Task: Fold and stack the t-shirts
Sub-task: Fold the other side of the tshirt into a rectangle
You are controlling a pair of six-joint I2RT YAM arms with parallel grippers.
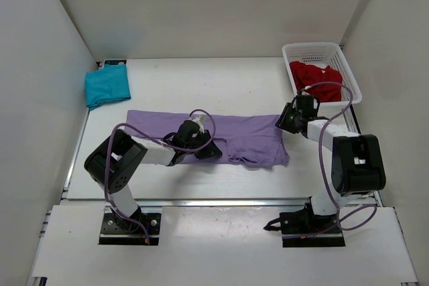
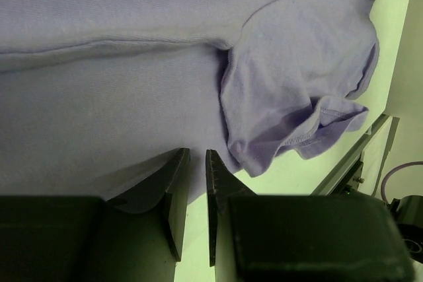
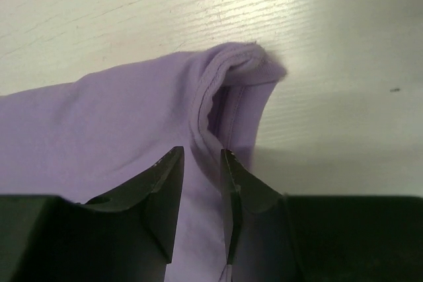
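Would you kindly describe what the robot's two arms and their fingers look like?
Both the left arm and right arm are black with blocky joints and white link sections. A purple cable loops along each. The fingers are black, tapering wedges.

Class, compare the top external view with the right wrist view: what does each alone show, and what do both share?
Only the top external view shows the folded teal fabric t-shirt at the far left, the white plastic mesh basket holding the deep red fabric t-shirt, and the left gripper. Only the right wrist view shows a rolled hem at one garment corner. Both show the light lavender fabric t-shirt on the white table and the right gripper.
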